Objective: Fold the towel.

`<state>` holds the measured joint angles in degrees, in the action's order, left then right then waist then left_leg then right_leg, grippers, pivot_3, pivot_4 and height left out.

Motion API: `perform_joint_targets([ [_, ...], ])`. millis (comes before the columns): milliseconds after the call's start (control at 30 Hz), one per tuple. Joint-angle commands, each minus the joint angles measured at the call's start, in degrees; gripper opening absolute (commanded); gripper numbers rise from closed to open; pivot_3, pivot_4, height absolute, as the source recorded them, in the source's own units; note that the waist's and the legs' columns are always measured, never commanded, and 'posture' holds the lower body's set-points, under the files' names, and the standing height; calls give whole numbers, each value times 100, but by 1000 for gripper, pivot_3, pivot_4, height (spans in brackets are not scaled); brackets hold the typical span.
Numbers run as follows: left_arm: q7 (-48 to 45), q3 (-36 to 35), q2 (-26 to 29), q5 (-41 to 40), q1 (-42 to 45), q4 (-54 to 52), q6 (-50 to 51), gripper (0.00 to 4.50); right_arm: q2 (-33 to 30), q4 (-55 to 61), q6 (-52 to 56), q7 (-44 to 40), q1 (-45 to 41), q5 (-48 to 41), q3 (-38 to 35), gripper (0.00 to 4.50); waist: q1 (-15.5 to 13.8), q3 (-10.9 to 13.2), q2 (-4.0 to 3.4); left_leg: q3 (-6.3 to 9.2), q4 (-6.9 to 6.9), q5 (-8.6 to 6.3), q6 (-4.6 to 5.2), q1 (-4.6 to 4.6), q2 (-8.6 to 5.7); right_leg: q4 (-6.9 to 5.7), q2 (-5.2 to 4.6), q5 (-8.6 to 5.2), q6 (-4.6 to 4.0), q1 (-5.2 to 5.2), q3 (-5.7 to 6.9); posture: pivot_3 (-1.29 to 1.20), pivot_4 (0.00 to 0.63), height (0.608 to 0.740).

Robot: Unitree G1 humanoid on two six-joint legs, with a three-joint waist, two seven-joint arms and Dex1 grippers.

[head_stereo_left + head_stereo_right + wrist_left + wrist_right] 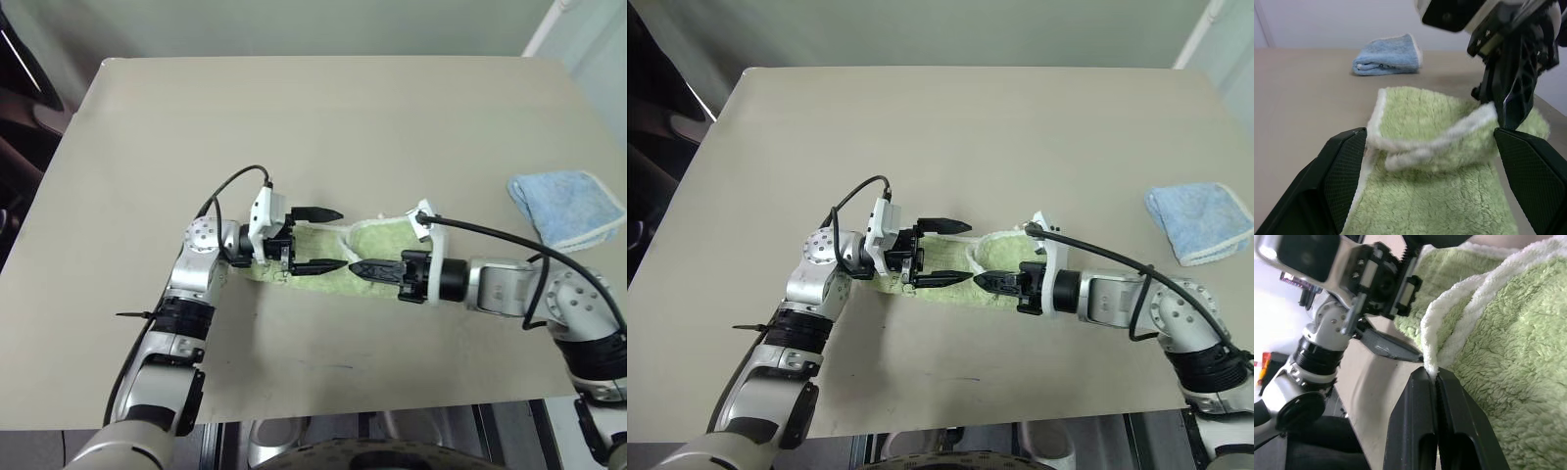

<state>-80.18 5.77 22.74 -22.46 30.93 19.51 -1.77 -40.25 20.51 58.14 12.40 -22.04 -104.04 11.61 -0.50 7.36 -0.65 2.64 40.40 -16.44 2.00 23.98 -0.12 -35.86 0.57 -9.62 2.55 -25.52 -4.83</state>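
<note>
I pinched the towel edge in the right gripper to fold it toward the left gripper, spread wide to receive.

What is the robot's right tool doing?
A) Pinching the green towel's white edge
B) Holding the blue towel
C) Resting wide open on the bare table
A: the right tool is shut on the white edge of the green towel, and the blue towel lies apart near the table's right edge.
</note>
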Motion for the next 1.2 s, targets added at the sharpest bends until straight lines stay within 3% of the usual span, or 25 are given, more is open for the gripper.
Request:
perform_joint_targets([
  [33, -57, -71, -21, -158, 96, -166, 108, 4500, 190, 137, -74, -90, 43, 348, -34, 681, -1, 0, 0, 0, 0, 0, 0, 0, 0, -1, 0, 0, 0, 0, 1, 0, 150, 733],
  [267, 36, -282, 19, -367, 339, -72, 492, 4500, 280, 263, -18, -262, 108, 507, -151, 2901, 3, 0, 0, -1, 0, 0, 0, 0, 0, -1, -2, 3, -4, 1, 3, 0, 150, 733],
  [400, 145, -437, 2, -509, 457, -112, 744, 4500, 155, 1094, -334, -846, 276, 982, -649, 4335, -8, 0, 0, -1, -2, 0, -1, 1, 0, -1, -2, 3, -5, -1, 3, 0, 150, 733],
  [633, 507, -594, -67, -1246, 546, -824, 2203, 4500, -151, 2091, -1198, -2116, 1267, 1983, -2035, 4491, -30, -1, 1, -1, 1, 16, -28, 4, -1, 9, -7, 0, -5, 8, 7, 0, 150, 733],
  [700, 451, -511, 11, -1306, 505, -1006, 2472, 4500, -190, 2094, -1379, -2388, 1585, 2190, -2320, 3934, -21, -1, 1, -3, -1, 16, -31, 3, -1, 14, -8, 0, -5, 9, 6, 0, 150, 733],
  [800, 457, -356, -58, -1184, 432, -1123, 2451, 3940, -244, 1856, -1621, -2734, 2107, 2932, -2587, 2937, -22, -1, 2, -7, -2, 17, -33, -3, 0, 12, -8, 0, -6, 10, 5, 0, 150, 733],
  [1067, 126, 164, -49, -959, 61, -1530, 2273, 1046, 71, 1435, -2015, -3258, 2348, 4426, -2096, 104, -9, 0, 2, -7, -4, 10, -19, -16, 0, 8, -5, 9, -16, 12, 3, 0, 150, 733],
  [1167, -174, 673, -5, -240, -148, -1264, 1295, 44, 313, 1165, -1955, -3270, 2219, 4595, -1906, 0, -4, 0, 3, -4, -9, 10, -20, -29, 1, 6, -3, 20, -21, 21, 2, 0, 150, 733],
  [1200, -212, 798, -45, -94, -191, -1154, 1102, 44, 386, 1094, -1947, -3309, 2169, 4615, -1878, 0, -2, 1, 1, -2, -11, 11, -20, -34, 1, 6, -2, 24, -23, 24, 2, 0, 150, 733],
])
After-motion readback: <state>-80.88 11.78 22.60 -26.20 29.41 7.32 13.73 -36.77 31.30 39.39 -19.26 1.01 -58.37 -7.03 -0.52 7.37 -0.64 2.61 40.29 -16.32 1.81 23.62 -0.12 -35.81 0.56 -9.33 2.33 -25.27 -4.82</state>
